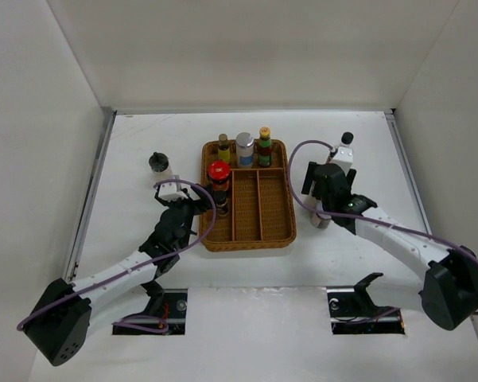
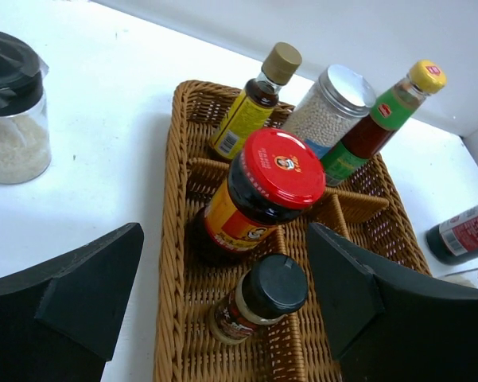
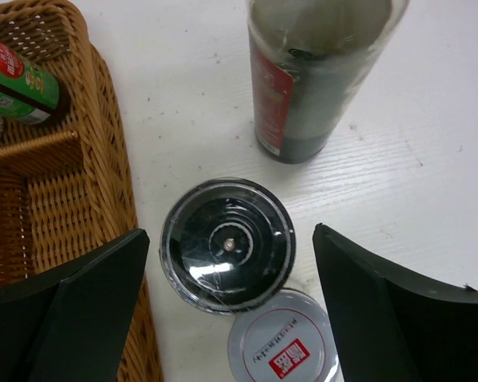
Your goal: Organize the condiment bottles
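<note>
In the wicker tray [image 1: 262, 231], a gold-capped bottle [image 1: 223, 147], a silver-lidded jar [image 1: 244, 149] and a yellow-capped red sauce bottle [image 1: 264, 146] stand at the back. A red-capped jar [image 2: 258, 195] and a small black-capped jar [image 2: 258, 306] stand in the left lane. My left gripper [image 2: 231, 310] is open, its fingers above and to the left of the small jar and apart from it. My right gripper [image 3: 227, 310] is open above a black-topped grinder [image 3: 227, 243] and a white-lidded jar [image 3: 282, 350] on the table. The tall dark sauce bottle [image 3: 318, 72] stands just beyond.
A black-capped jar of white grains [image 1: 159, 165] stands on the table left of the tray; it also shows in the left wrist view [image 2: 12, 119]. The tray's right wall [image 3: 111, 175] lies close to the grinder. White walls enclose the table on three sides.
</note>
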Motion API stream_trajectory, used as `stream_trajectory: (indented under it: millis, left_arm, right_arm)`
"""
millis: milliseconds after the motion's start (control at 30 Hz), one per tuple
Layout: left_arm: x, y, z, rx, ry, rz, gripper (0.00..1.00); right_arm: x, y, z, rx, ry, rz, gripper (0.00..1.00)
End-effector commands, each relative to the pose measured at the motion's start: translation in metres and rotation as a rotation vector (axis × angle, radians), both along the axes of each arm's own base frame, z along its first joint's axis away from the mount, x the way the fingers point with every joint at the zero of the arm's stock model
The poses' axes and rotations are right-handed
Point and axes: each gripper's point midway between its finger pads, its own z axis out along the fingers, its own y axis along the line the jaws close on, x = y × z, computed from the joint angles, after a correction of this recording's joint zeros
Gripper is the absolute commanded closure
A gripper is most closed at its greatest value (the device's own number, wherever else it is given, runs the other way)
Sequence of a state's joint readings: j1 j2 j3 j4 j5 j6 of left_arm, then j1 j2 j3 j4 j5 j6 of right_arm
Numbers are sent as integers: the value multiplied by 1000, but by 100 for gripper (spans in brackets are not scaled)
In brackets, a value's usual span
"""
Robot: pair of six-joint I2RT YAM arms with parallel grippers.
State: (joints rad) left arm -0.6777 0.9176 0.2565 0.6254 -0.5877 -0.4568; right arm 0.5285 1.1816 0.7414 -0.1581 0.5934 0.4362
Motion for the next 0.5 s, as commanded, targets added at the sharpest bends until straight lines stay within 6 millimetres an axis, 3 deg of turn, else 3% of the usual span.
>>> stream_trajectory:
  millis: [0,200,300,367,467]
  left_arm:
    - [0,0,23,-97,-73,-8,17]
    - [2,1,18,-93,-60,-1,17]
    - [3,4,18,-95,-63,9,17]
    - [3,5,15,-95,-57,12,17]
    - [4,7,15,-103,-57,23,17]
  right_arm:
    - [17,9,19,26,-38,18,12]
    - [24,7,6,9,-8,6,32]
    - [24,6,12,17,-22,3,38]
    - [24,5,32,30,-72,-4,40]
    - [20,15,86,67,-215,20,40]
